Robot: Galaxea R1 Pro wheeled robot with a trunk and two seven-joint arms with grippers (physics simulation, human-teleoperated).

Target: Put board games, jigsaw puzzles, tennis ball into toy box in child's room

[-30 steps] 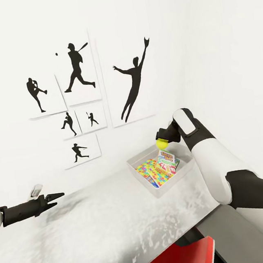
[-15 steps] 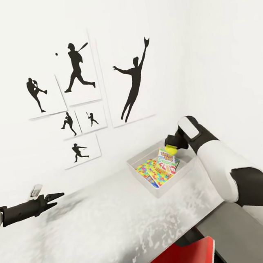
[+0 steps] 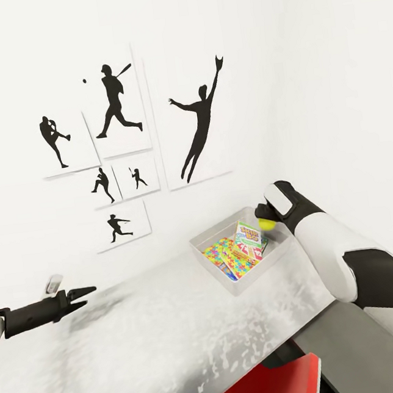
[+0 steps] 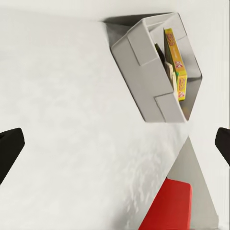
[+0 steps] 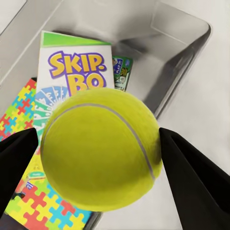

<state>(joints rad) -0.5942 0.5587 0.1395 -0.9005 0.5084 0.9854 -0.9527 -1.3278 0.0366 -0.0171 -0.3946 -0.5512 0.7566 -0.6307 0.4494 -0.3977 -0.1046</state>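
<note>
Tennis ball between right pincer fingers, above toy box.

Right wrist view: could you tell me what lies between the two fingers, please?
The tennis ball lies between the right gripper's fingers, above the toy box and its Skip-Bo game.

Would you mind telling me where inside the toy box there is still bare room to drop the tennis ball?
The tennis ball, in the right gripper, hangs over the toy box. Its bare floor lies along the far wall, beyond the Skip-Bo game. The near side is crowded: the jigsaw puzzle and stacked boxes cover it.
</note>
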